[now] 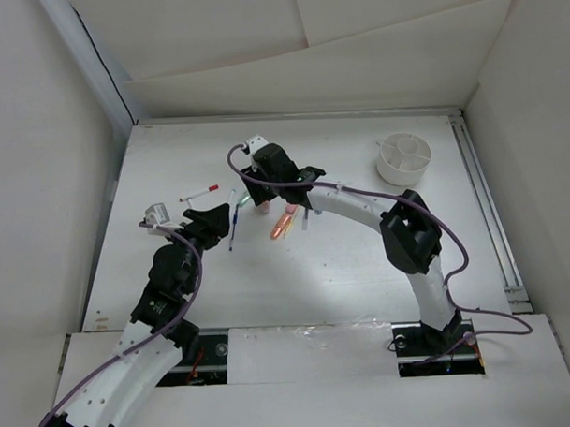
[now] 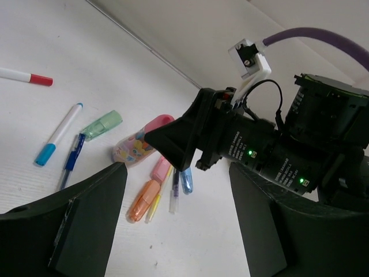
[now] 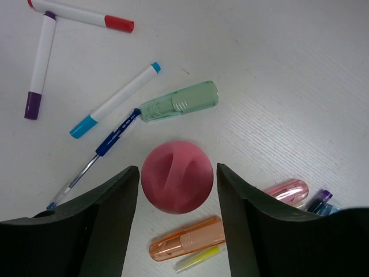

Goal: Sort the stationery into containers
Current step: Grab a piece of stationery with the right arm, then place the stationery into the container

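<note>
A stubby pink-capped item point(image 3: 176, 187) stands end-on between the fingers of my right gripper point(image 3: 177, 170), which is open with a slim gap on each side. Around it lie a green marker point(image 3: 180, 101), a blue pen point(image 3: 98, 156), an orange marker point(image 3: 187, 238), a pink marker point(image 3: 286, 191) and a white pen with a red tip point(image 3: 81, 16). My left gripper point(image 2: 179, 231) is open and empty, facing the same pile with the orange marker point(image 2: 144, 200) just ahead. The white divided cup point(image 1: 401, 178) stands at the far right, apart from both grippers.
The right gripper point(image 1: 264, 200) and left gripper point(image 1: 210, 221) are close together over the pile. White walls enclose the table, and a metal rail point(image 1: 486, 206) runs along its right edge. The right arm's purple cable point(image 1: 359, 194) arches over the table.
</note>
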You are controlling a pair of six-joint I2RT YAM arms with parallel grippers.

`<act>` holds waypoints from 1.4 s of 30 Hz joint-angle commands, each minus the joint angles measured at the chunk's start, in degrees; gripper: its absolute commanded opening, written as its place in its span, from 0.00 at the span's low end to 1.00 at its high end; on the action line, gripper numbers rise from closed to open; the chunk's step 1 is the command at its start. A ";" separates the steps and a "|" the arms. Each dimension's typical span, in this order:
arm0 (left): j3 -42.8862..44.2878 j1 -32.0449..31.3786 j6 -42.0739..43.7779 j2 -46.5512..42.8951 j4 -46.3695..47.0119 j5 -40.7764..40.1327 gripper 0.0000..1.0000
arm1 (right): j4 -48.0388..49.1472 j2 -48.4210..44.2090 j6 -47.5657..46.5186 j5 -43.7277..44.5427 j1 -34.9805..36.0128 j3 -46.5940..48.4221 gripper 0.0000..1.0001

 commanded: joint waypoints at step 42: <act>-0.28 0.21 1.19 3.70 5.72 5.76 0.68 | -5.54 -22.93 5.18 16.47 -40.96 -3.43 0.21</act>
